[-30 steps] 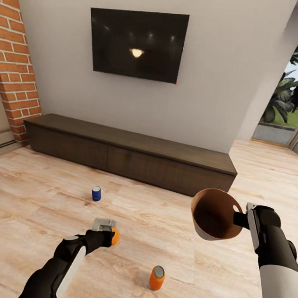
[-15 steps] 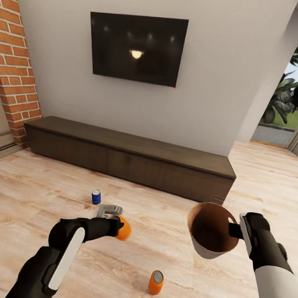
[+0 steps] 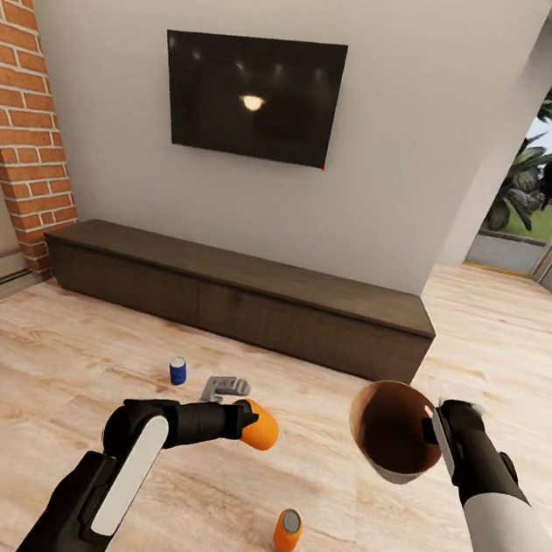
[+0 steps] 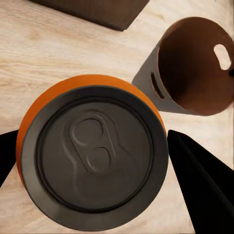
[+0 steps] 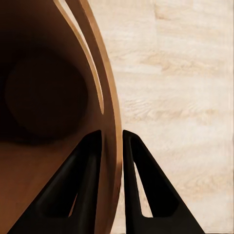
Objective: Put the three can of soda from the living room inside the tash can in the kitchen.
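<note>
Brick column point(image 3: 24, 97) far left, TV point(image 3: 250, 93) on wall above low dark cabinet point(image 3: 238, 292). Blue soda can point(image 3: 177, 370) upright on the wood floor point(image 3: 53, 349). Left pincer point(image 3: 247, 420) clamped on an orange can point(image 3: 259, 426), held in the air. Second orange can point(image 3: 287, 530) stands on floor, nearer. Right pincer point(image 3: 428, 427) pinches the rim of the trash can point(image 3: 392, 428), tilted, opening facing the held can.

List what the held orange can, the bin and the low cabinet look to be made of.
Orange can: probably metal, with a matte dark grey lid, stamped pull-tab and painted orange side.
Trash can: apparently thin wood or fibreboard, tan-brown inside, matte grey outside, with slot cut-outs.
Low cabinet: dark wood look, with faint grain and a matte finish.
</note>
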Motion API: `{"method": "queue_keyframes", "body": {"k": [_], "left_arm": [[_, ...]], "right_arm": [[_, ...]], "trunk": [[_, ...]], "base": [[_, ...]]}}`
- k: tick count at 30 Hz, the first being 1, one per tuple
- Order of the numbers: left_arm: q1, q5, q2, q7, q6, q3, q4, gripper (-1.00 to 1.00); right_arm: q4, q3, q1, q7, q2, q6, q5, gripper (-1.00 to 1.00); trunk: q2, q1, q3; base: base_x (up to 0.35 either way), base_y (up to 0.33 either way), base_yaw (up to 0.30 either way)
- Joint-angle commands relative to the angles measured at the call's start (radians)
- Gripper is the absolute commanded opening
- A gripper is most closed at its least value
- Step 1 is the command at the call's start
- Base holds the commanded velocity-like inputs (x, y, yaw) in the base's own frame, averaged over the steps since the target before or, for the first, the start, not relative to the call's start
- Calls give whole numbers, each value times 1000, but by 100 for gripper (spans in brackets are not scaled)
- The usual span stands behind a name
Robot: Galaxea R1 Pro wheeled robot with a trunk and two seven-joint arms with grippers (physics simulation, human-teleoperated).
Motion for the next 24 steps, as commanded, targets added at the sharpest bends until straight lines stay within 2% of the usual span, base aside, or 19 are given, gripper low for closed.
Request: {"method": "queue_keyframes", "body": {"k": [1,4,6,8,10,15,16,19,24], "left_arm": [[-1,-1,0,-1,0,-5,-1,-100],[-2,8,1,0,0,-21,-2,-100],[-3,9,1,-1,0,-23,-3,-100],[-3,11,1,0,0,-26,-3,-100],[-3,12,1,0,0,-27,-3,-100],[-3,12,0,1,0,-30,-3,-100],[-3,12,1,2,0,-38,-3,-100],[-3,12,0,2,0,-45,-3,-100],[-3,12,0,2,0,-49,-3,-100]], "right_arm": [[2,1,0,-16,5,-3,-1,-100],[10,9,0,-69,31,-10,0,-100],[11,20,0,-79,40,-11,1,-100],[21,52,0,-90,50,-12,1,-100],[31,72,0,-96,54,-13,1,-100],[46,91,0,-126,63,-13,2,-100],[70,117,0,-142,70,-14,2,-100],[101,160,0,-154,76,-14,2,-100],[121,191,0,-160,80,-14,1,-100]], "trunk": [[7,-4,3],[28,-16,13],[42,-23,19],[56,-31,25],[70,-39,32],[105,-58,47],[112,-62,50],[133,-73,60],[168,-92,75]], "base": [[0,0,0],[0,0,0],[0,0,0],[0,0,0],[0,0,0],[0,0,0],[0,0,0],[0,0,0],[0,0,0]]}}
